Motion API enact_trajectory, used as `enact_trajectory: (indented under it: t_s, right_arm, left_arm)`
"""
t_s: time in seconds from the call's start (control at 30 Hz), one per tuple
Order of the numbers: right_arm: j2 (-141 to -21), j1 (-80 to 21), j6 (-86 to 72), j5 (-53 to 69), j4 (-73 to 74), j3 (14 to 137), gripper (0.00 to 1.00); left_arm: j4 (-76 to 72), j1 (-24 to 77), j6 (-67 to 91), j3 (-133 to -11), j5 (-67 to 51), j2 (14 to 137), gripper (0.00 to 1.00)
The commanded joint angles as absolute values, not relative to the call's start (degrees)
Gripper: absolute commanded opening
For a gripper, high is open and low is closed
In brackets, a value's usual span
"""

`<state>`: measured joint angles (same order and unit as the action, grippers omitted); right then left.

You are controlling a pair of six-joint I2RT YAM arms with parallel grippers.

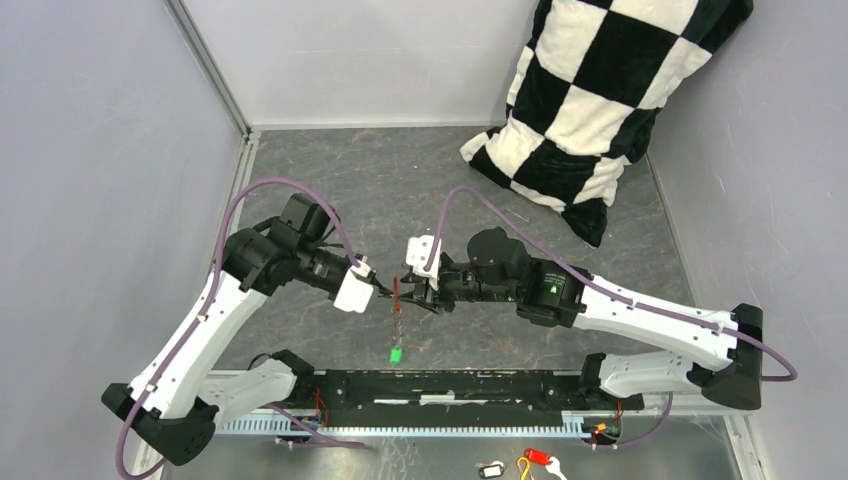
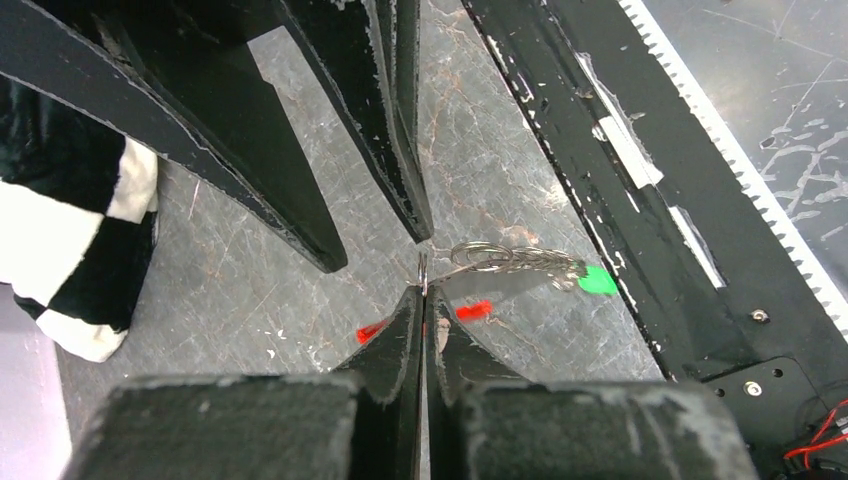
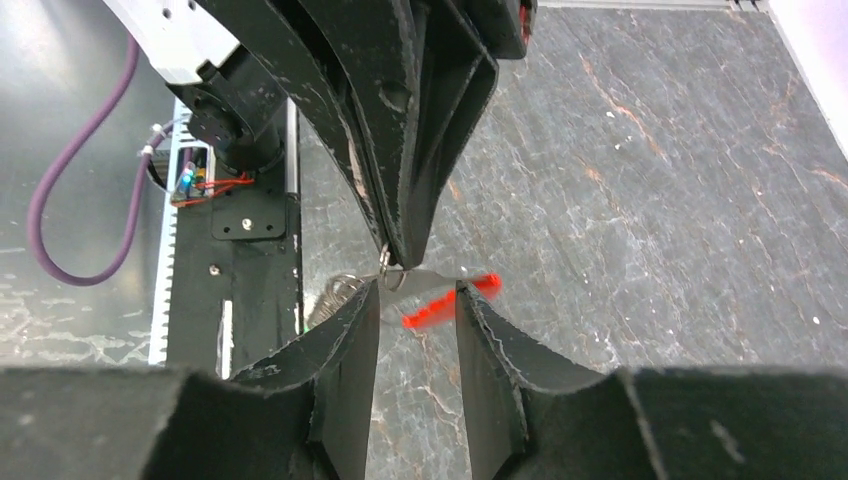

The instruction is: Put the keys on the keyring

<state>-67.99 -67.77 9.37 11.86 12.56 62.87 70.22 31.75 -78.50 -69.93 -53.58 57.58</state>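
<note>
My left gripper [image 2: 423,290] is shut on a small ring at the top of the keyring [image 2: 510,259], a thin silvery chain. In the top view the keyring [image 1: 397,325] hangs down from the left gripper [image 1: 385,292], with the green key [image 1: 396,354] at its lower end. The green key [image 2: 598,281] also shows in the left wrist view. My right gripper [image 3: 415,295] faces the left one, jaws apart. The red key [image 3: 440,306] and a flat grey blade [image 3: 432,276], perhaps the metal key, lie between its tips. The right gripper [image 1: 417,298] nearly meets the left.
A black-and-white checkered pillow [image 1: 590,110] lies at the back right. The black base rail [image 1: 450,385] runs along the near edge under the hanging chain. In front of it lie a red tag with a yellow loop [image 1: 537,458] and a black-framed white tag [image 1: 490,469].
</note>
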Motion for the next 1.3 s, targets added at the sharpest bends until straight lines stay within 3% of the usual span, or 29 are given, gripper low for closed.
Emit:
enact_trajectory:
  t_s: [0.0,0.37,0.6,0.93,1.27]
  right_arm:
    - [-67.8,-67.8,6.8,14.7,5.8,64.1,0.39]
    - [-68.8,-67.9,4.2,15.4,3.7,62.5,0.35]
    - [-68.6,-67.9,4.6,14.3,4.9,62.2,0.24]
    - [-65.5,-67.8,4.8,11.9,6.0,59.9,0.32]
    - [-66.0,-67.9,3.7,12.6,2.1,59.1,0.25]
  left_arm:
    - [68.0,32.5,-75.7,-72.5,-52.9,57.7,0.02]
    - [64.9,33.1,-69.8,-73.2,-53.4,57.2,0.02]
    - [64.8,33.2,-69.3,-73.1,-54.2,56.9,0.02]
    - [64.8,33.3,-69.3,-72.4,-54.7,56.4,0.02]
    - [64.8,33.3,-69.0,-72.8,-56.2,56.5,0.02]
